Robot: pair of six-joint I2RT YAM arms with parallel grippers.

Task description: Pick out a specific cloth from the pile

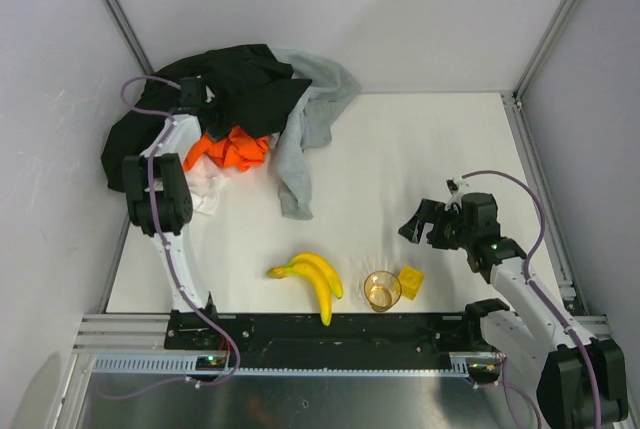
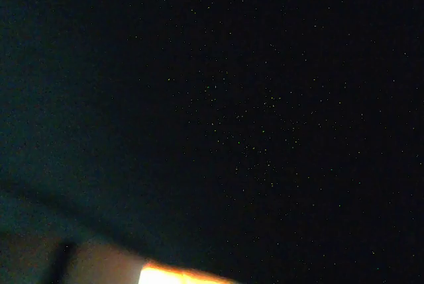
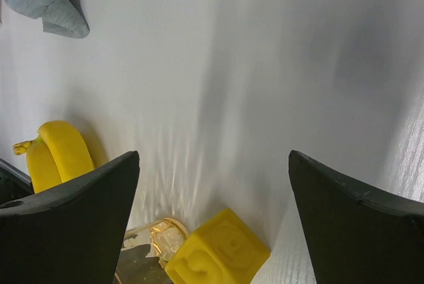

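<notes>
Top external: the cloth (image 1: pixel 207 193) lies right at left fingers (image 1: pixel 192 89).

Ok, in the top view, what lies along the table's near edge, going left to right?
bananas → amber glass cup → yellow block

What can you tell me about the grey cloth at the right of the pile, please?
The grey cloth is light grey, soft-looking fabric, long and crumpled. Its far end is bunched at the back of the white table, where the black garment lies over its left part. From there a narrowing strip runs toward the near side and ends flat on the table. The orange cloth lies just left of it; whether they touch is unclear.
</notes>
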